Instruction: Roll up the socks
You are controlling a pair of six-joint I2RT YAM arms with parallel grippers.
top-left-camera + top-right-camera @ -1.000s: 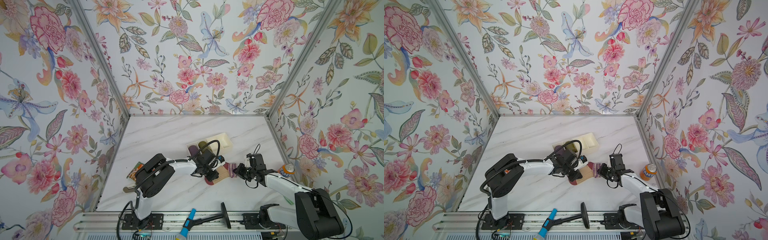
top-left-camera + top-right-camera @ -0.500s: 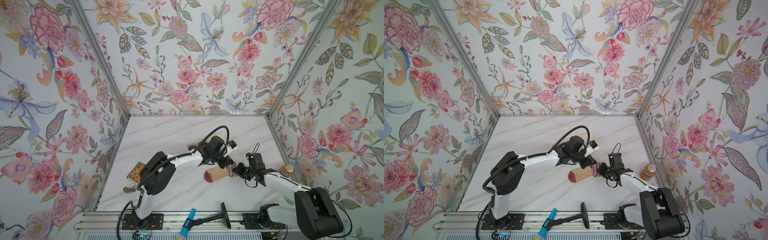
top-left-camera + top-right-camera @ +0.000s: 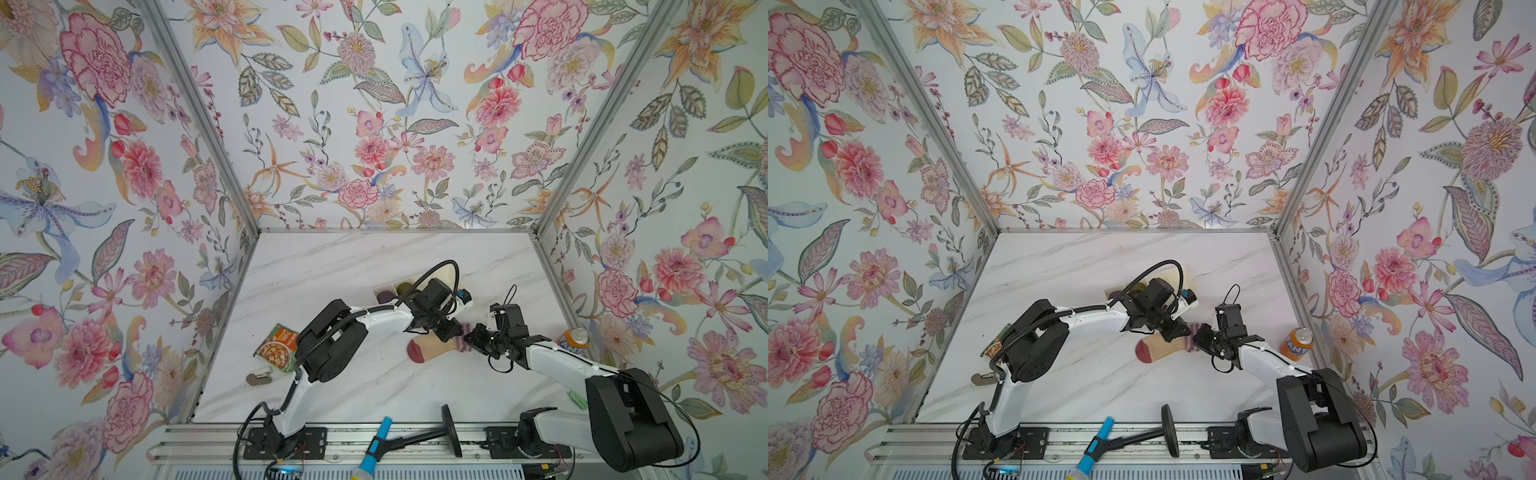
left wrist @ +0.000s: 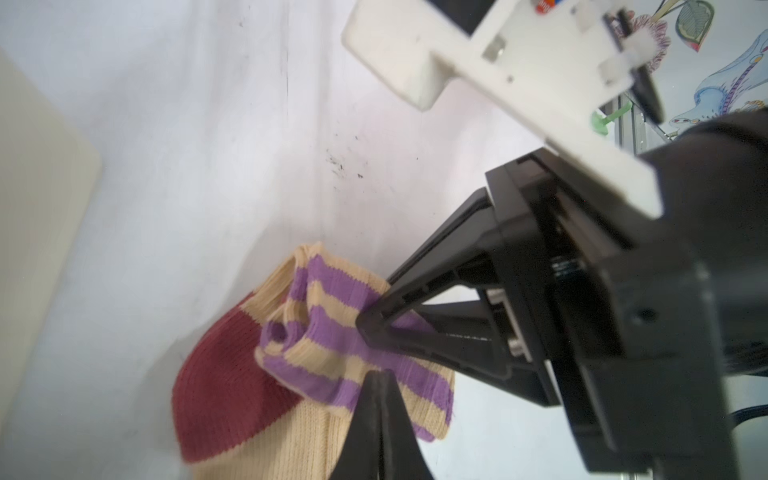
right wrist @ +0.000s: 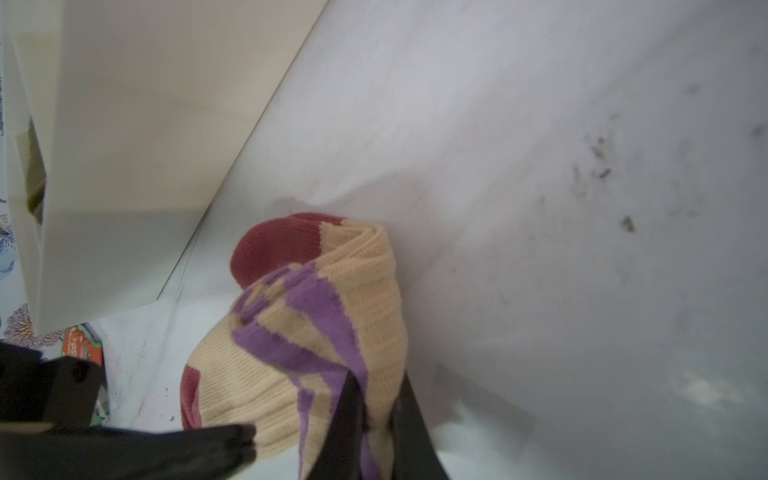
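Observation:
The socks (image 3: 432, 347) lie on the marble table between both arms, maroon toe to the left and purple-striped cuff to the right, as both top views show (image 3: 1163, 347). My right gripper (image 3: 472, 338) is shut on the striped cuff; the right wrist view shows the knit pinched between its fingers (image 5: 378, 384). My left gripper (image 3: 454, 335) has come in from the left, right beside it. Its jaws are shut, tips (image 4: 379, 374) pressed against the same cuff (image 4: 332, 332). I cannot tell whether any fabric is nipped.
A cream organiser box (image 3: 446, 274) stands just behind the left wrist, holding a purple roll (image 3: 384, 296) and an olive roll (image 3: 403, 286). A snack packet (image 3: 278, 347) lies at the left. An orange can (image 3: 575, 337) stands by the right wall.
My left gripper has swung right from the toe end of the socks to the striped cuff and closed there. The socks now lie stretched out. The right gripper has kept its hold.

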